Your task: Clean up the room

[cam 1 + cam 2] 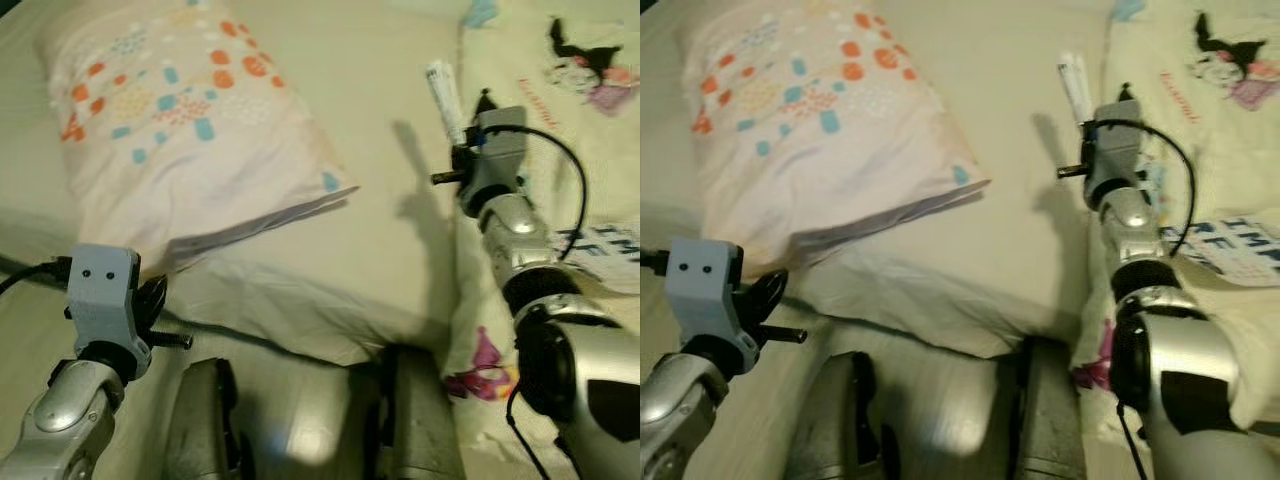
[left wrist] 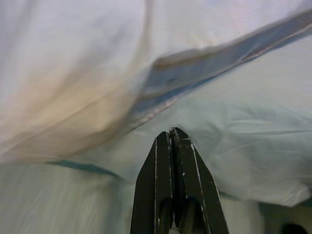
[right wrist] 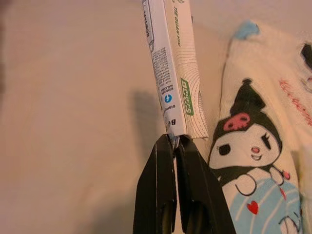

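The right tool (image 3: 174, 139) is clamped on the end of a white tube (image 3: 170, 68) above the bed (image 1: 380, 200), beside the cartoon-print blanket (image 3: 258, 146). The left tool (image 2: 171, 134), closed and empty, hangs near the pillow (image 1: 180, 130) at the bed's near edge.

— Item held?
— One white tube (image 3: 170, 73) with small print and a green label, pinched at its near end by the right gripper (image 3: 174, 141), pointing forward, nearly level, above the bed (image 1: 380, 180).
— Position?
— Near the bed's right side, beside the cartoon-print blanket (image 3: 253, 146) (text too blurred to read).
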`<state>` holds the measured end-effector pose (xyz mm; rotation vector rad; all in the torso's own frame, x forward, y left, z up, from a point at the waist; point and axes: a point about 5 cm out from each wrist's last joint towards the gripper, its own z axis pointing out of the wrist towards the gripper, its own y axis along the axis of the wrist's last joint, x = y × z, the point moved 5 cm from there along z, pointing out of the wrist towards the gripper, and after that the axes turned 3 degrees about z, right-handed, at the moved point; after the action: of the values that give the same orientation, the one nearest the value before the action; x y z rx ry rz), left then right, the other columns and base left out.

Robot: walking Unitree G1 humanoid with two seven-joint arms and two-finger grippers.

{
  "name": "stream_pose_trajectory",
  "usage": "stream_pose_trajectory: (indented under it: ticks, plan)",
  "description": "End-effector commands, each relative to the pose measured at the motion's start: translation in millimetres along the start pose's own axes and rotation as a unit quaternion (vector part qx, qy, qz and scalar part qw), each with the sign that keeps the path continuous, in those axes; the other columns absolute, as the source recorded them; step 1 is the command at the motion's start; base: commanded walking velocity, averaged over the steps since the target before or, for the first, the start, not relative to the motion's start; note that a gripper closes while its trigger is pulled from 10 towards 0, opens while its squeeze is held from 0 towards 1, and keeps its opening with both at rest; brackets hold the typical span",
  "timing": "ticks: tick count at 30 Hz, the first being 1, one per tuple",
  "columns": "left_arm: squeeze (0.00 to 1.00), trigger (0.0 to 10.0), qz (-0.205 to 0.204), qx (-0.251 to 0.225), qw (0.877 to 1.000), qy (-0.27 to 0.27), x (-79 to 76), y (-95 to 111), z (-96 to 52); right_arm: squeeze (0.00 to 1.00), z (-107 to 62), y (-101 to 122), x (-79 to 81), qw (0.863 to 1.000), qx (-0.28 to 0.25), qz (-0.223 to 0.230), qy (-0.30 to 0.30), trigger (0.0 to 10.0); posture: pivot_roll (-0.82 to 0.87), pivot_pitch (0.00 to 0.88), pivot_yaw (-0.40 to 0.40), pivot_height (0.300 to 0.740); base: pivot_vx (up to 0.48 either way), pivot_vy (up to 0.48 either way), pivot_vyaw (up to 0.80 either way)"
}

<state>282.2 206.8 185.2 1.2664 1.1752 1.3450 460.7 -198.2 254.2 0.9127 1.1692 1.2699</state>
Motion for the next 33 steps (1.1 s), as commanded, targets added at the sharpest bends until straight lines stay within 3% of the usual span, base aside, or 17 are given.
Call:
stream_pose_trajectory:
  ticks: [1,5,6,7,10,11,12,13,18,22,33]
  plan:
    - [0.00,10.0,0.016,0.031,0.998,0.047,8.7,-23.8,-2.0,0.00,-5.7,-9.9,20.2,0.999,-0.012,0.012,0.029,0.0,0.01,0.261,-0.066,0.546,0.000,0.000,0.00]
    - [0.00,10.0,0.020,0.035,0.997,0.066,12.6,-29.0,-2.1,0.00,-7.6,-11.4,28.7,0.999,-0.018,0.017,0.040,0.0,0.01,0.261,-0.066,0.546,0.000,0.000,0.00]
    - [0.00,10.0,0.026,0.040,0.995,0.086,17.0,-34.2,-2.5,0.00,-11.0,-15.8,37.6,0.998,-0.019,0.031,0.046,0.2,0.00,0.244,-0.074,0.546,0.000,0.000,0.00]
    - [0.00,10.0,0.030,0.045,0.992,0.111,21.2,-38.7,-3.9,0.00,-20.8,-23.9,53.0,0.997,-0.019,0.041,0.061,1.8,-0.01,0.228,-0.078,0.546,0.000,0.000,0.00]
    - [0.00,10.0,0.032,0.047,0.990,0.129,23.4,-41.7,-5.2,0.00,-30.5,-30.7,65.3,0.996,-0.017,0.050,0.073,1.8,-0.01,0.223,-0.078,0.546,0.000,0.000,0.00]
    - [0.00,10.0,0.033,0.053,0.988,0.144,24.8,-45.5,-7.0,0.00,-41.7,-38.5,77.7,0.994,-0.010,0.060,0.085,4.5,-0.02,0.218,-0.079,0.546,0.000,0.000,0.00]
    - [0.00,10.0,0.030,0.056,0.986,0.154,24.8,-48.8,-8.0,0.00,-50.8,-45.2,86.1,0.994,-0.003,0.065,0.092,8.2,-0.02,0.210,-0.083,0.546,0.000,0.000,0.00]
    - [0.00,10.0,0.024,0.066,0.985,0.159,23.5,-54.5,-8.7,0.00,-59.0,-54.6,92.3,0.994,0.009,0.052,0.099,10.0,-0.01,0.199,-0.088,0.546,0.000,0.000,0.00]
    - [0.00,10.0,0.020,0.072,0.983,0.165,20.4,-62.6,-8.8,0.00,-74.8,-79.9,95.4,0.994,0.045,0.041,0.088,10.0,0.00,0.182,-0.089,0.546,0.000,0.000,0.00]
    - [0.00,10.0,0.023,0.066,0.984,0.165,19.0,-64.5,-8.0,0.00,-82.3,-84.5,93.2,0.995,0.044,0.037,0.078,10.0,0.00,0.169,-0.090,0.546,0.000,0.000,0.00]
    - [0.00,10.0,0.026,0.029,0.987,0.156,13.5,-57.8,-0.2,0.00,-108.6,-95.1,109.6,0.992,0.080,0.053,0.078,10.0,-0.01,0.134,-0.097,0.561,0.000,0.000,0.00]
